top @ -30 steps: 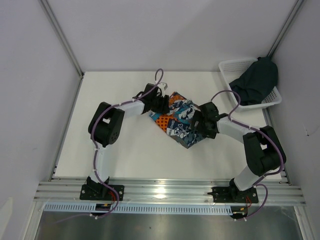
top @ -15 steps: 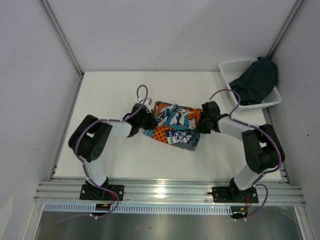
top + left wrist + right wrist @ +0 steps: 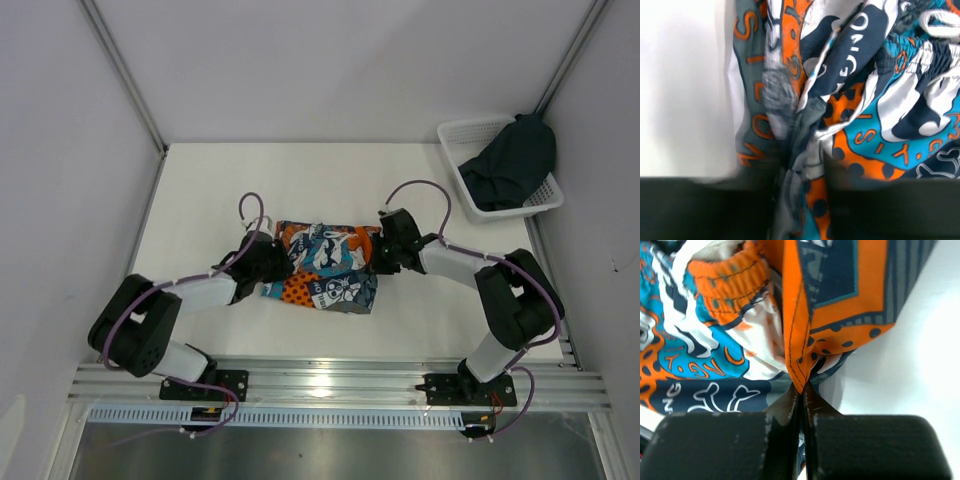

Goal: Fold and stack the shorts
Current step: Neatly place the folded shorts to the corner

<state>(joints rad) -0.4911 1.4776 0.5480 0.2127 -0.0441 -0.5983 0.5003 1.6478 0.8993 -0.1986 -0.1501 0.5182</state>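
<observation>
Top external view: the printed shorts [image 3: 325,265] lie bunched on the table [image 3: 220,190], between the two arms. The left fingers [image 3: 705,210] are part open around a gathered fold at the shorts' left edge. The right fingers [image 3: 715,445] are closed tight on an orange hem at the right edge. The dark shorts [image 3: 515,160] lie heaped in the white basket [image 3: 455,135] at the far right corner.

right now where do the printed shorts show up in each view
top external: printed shorts mid-table, slightly near side.
left wrist: filling the centre and right, bunched at the bottom edge.
right wrist: upper left and centre, orange fold at bottom centre.
shared landmark: white table beside the shorts.
</observation>
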